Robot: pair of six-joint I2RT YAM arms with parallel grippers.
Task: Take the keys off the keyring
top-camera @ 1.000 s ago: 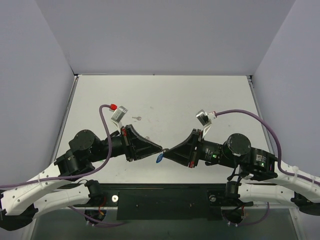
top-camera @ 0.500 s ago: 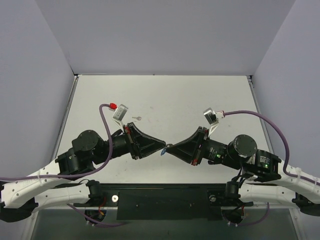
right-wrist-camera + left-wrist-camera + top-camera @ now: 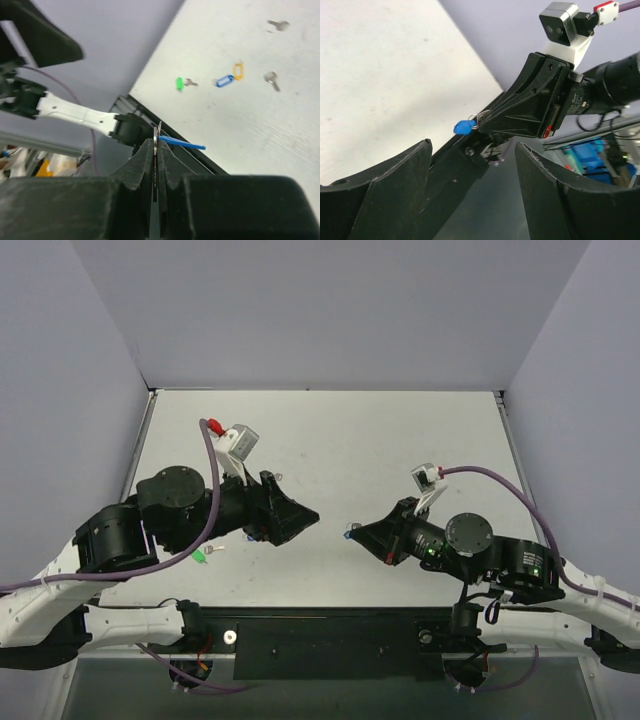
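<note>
My right gripper (image 3: pixel 353 532) (image 3: pixel 156 143) is shut on the keyring: its thin metal ring (image 3: pixel 158 131) stands edge-on between the fingertips, and the blue tag (image 3: pixel 183 144) (image 3: pixel 347 536) sticks out to the side. In the left wrist view the blue tag (image 3: pixel 464 126) hangs at the tip of that right gripper (image 3: pixel 487 119). My left gripper (image 3: pixel 306 518) (image 3: pixel 473 146) is open and empty, a short way left of it. I cannot tell whether a key hangs on the held ring. Small silver keys (image 3: pixel 272 79) (image 3: pixel 278 25) lie loose on the table.
On the table lie a green tag (image 3: pixel 179 83) (image 3: pixel 200 556) with a key (image 3: pixel 191 83) beside it, another blue tag (image 3: pixel 223 81) and a yellow tag (image 3: pixel 238 70). Another key (image 3: pixel 277 477) peeks out behind the left gripper. The table's near edge (image 3: pixel 150 117) runs just below both grippers.
My left gripper has opened, let go of the keyring and drawn back to the left. The right gripper has moved slightly right, keeping its hold on the keyring. The green tag now shows.
</note>
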